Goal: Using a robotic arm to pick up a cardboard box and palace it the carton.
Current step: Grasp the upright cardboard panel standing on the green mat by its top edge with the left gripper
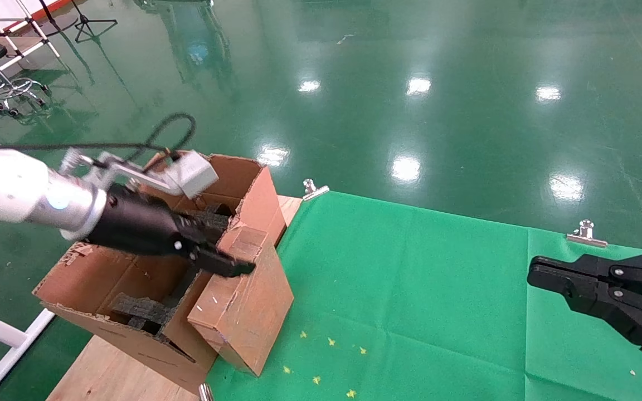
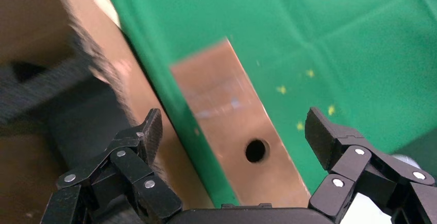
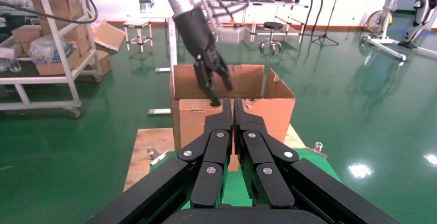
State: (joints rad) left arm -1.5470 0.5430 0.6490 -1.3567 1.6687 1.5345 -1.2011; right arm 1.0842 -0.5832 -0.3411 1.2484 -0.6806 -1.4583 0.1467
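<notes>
The left gripper [image 1: 226, 262] is hovering spread wide over the box [image 1: 243, 312], which is leaning against the carton [image 1: 115, 278] on the green cloth [image 1: 410, 289]; judging by this, the grasp is next, needing descent and closing, while the right gripper [image 1: 538, 273] is resting closed at the side.

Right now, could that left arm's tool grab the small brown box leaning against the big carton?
Probably yes. The left tool hangs open right over the cardboard box, one finger on the carton side, and nothing blocks it.
</notes>
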